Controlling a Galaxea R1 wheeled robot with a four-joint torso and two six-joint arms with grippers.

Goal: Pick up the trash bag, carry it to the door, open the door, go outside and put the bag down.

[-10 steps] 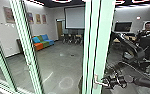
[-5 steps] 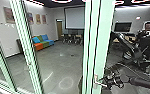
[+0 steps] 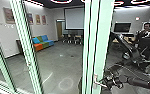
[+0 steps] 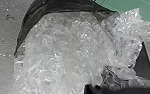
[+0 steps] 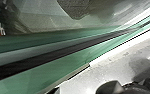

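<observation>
The trash bag (image 4: 63, 50) lies by the left hand (image 4: 97, 88), door handle (image 3: 99, 84) by the right hand (image 3: 111, 82); grips I can't tell.

In the head view, our right arm (image 3: 144, 82) enters from the lower right edge and stretches leftward, its forearm almost level, dipping slightly toward that edge. At its end, in the frame's lower right, our right gripper (image 3: 108, 82) points left. Our left gripper (image 4: 111, 89) shows partly, dark, in the left wrist view.
</observation>
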